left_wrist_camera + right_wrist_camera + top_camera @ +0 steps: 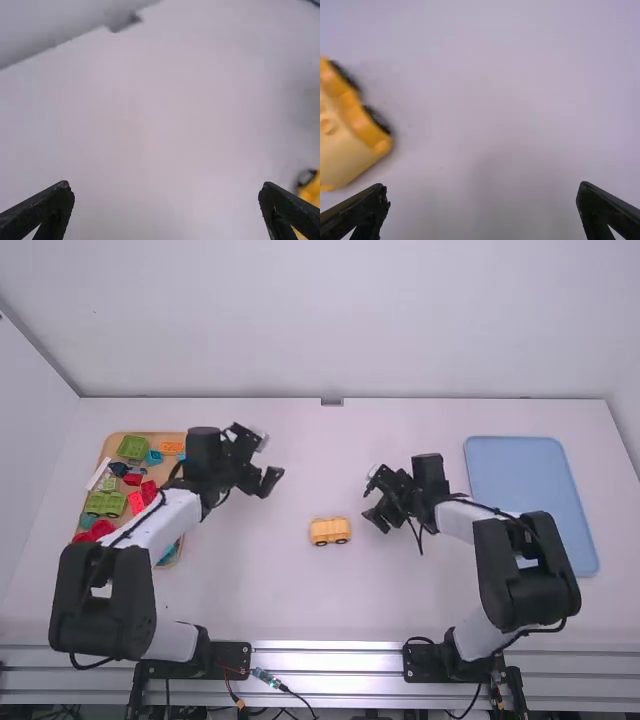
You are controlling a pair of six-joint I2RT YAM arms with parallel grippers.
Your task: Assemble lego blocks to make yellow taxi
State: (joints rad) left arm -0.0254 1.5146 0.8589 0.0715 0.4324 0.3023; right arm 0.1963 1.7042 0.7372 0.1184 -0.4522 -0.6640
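Yellow block car [330, 531] set on white worktop [260, 580], left gripper [266, 460] and right gripper [371, 497] spread wide open, loose blocks [105, 503] gathered on tan tray [150, 436]

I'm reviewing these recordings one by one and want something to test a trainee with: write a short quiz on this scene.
1. True or false: the left gripper and the right gripper are both open.
2. Where do most of the loose blocks lie?
A) on the blue tray
B) on the tan tray
C) on top of the yellow car
3. In the high view, which gripper is nearer the yellow car?

Key: 1. True. 2. B. 3. The right gripper.
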